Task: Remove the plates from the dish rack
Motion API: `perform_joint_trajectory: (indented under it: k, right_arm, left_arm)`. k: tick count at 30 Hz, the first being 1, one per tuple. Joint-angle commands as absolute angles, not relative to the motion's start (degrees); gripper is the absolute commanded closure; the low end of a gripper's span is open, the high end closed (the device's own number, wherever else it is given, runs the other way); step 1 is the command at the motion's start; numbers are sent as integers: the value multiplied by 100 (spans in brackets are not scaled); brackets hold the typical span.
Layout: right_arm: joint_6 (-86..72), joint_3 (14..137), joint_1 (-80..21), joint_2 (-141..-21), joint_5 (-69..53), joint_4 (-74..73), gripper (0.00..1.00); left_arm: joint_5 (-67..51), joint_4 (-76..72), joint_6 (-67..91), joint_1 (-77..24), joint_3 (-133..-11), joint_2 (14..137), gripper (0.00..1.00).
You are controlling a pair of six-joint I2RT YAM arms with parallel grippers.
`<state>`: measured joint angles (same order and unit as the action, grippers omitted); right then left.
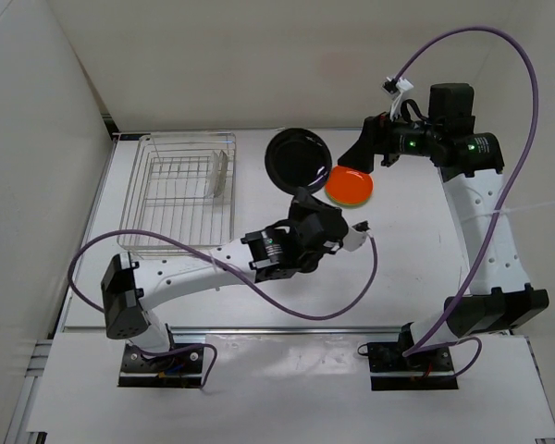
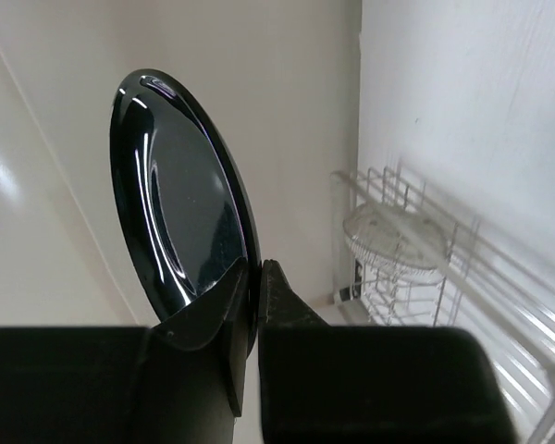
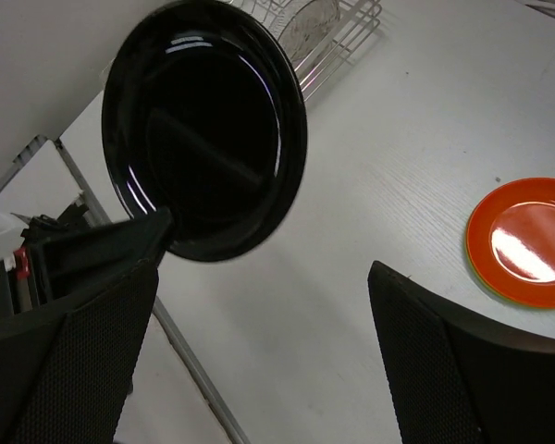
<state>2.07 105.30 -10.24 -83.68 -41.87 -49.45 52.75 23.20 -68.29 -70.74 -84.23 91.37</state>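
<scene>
The left gripper (image 2: 256, 270) is closed on the near rim of the black plate (image 2: 180, 199), which is pinched between the two fingers. In the top view the plate is seen as an almost full circle reaching away from the gripper toward the far side of the table (image 1: 407, 268), so it is held roughly flat. It hangs well above the table.

The right gripper (image 3: 264, 273) is spread wide and nothing is held in it. It is poised high above the table, beside the held black plate. Under the red-orange plate (image 1: 350, 185) a lime green rim (image 3: 479, 277) is just visible.

The relation that matters is sideways and in height. The stacked pair lies just to the right of the held plate, their rims close in the top view. A short shift to the right and a long way down is judged to be enough for the black plate to be added to the stack or laid next to it.

The dish rack (image 1: 180, 190) lies well to the left, and a clear plate (image 2: 393, 236) is standing on edge in it. The left arm is the nearer one to it.
</scene>
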Motion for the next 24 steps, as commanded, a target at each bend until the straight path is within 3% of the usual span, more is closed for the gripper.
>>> perform_joint_trajectory:
  k: [1,6,11,14,15,16,19,21,24]
  right_arm:
    - [149,10670,-1107,-8402,-4368,-4781,4]
    - [149,10485,-1107,-8402,-4220,-4720,6]
    - [149,10283,-1107,-8402,-3999,-4667,19]
    - [149,10152,-1107,-8350,-3946,-4615,41]
    - [149,10151,-1107,-8350,-3946,-4614,51]
    - [97,10151,-1107,-8350,-3946,-4614,70]
    - [44,10151,-1107,-8350,-3946,-4614,93]
    - [44,10151,-1107,-8297,-3998,-4614,100]
    - [-18,10099,-1107,-8244,-4061,-4562,100]
  left_arm:
    - [5441,2206,-6548,-7338,-8929,9254,89]
    - [5440,2259,-6373,-7523,-9518,9588,89]
    - [5493,2207,-6372,-7629,-9773,9791,89]
    - [5493,2206,-6372,-7629,-9826,9853,89]
    - [5493,2206,-6372,-7629,-9826,9853,89]
    - [5493,2206,-6372,-7629,-9826,9853,89]
    - [5493,2206,-6320,-7629,-9878,9914,89]
    - [5493,2206,-6319,-7629,-9879,9914,89]
    - [5493,2206,-6319,-7629,-9879,9967,89]
